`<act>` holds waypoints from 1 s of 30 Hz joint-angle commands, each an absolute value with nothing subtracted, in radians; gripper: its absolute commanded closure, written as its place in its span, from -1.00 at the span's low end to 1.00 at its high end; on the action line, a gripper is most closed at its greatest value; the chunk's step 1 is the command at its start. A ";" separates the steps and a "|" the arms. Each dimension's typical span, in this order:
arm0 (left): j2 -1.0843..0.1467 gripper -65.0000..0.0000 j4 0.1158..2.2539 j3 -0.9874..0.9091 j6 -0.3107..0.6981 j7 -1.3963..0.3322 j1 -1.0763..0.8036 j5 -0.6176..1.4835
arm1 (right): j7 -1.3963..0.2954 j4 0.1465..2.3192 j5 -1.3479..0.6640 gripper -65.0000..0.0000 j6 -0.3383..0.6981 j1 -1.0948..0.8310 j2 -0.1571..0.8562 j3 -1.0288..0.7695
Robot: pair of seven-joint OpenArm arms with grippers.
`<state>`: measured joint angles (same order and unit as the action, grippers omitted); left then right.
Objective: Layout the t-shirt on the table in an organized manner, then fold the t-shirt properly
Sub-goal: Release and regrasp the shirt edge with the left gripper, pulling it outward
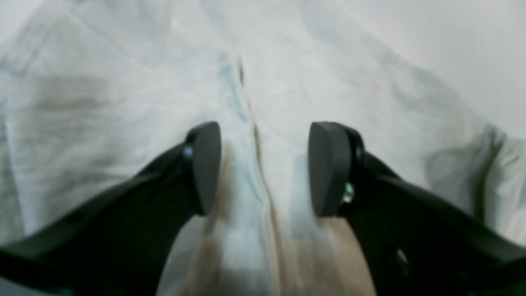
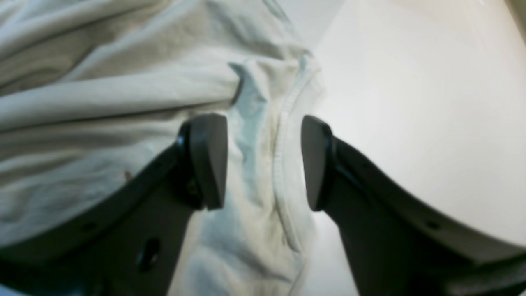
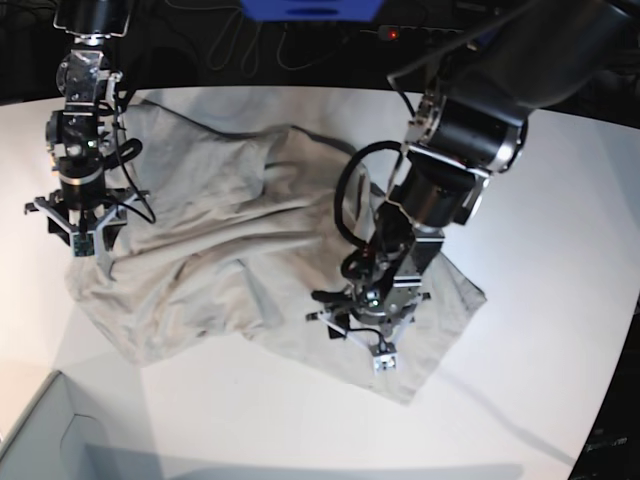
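Note:
The beige-grey t-shirt [image 3: 230,240] lies rumpled and partly spread on the white table [image 3: 540,300]. In the base view my left gripper [image 3: 365,335] points down onto the shirt's lower right part. In the left wrist view the left gripper [image 1: 265,168] is open, its fingers [image 1: 205,168] straddling a raised fold of the t-shirt [image 1: 123,102]. My right gripper [image 3: 85,235] stands over the shirt's left edge. Seen from the right wrist, the right gripper [image 2: 263,162] is open too, with a stitched hem of the t-shirt [image 2: 123,98] between its pads [image 2: 316,164], beside bare table [image 2: 411,102].
A grey box corner [image 3: 40,440] sits at the front left. Cables and dark gear run along the back edge, with a blue object [image 3: 310,8] at the top. Bare table [image 1: 472,49] shows to the right of the cloth in the left wrist view.

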<state>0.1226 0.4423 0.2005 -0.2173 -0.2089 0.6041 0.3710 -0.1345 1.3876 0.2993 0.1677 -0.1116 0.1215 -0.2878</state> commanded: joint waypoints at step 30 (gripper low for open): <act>-0.053 1.00 1.500 -0.084 -0.225 -0.315 0.116 0.547 | -0.104 1.187 0.297 0.09 0.163 -0.016 0.150 -0.291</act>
<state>-0.0494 1.4868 -0.0864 -0.2253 -0.3328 0.1059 0.5522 -0.1268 1.1713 0.2985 0.1677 -0.0269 0.1329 -0.2852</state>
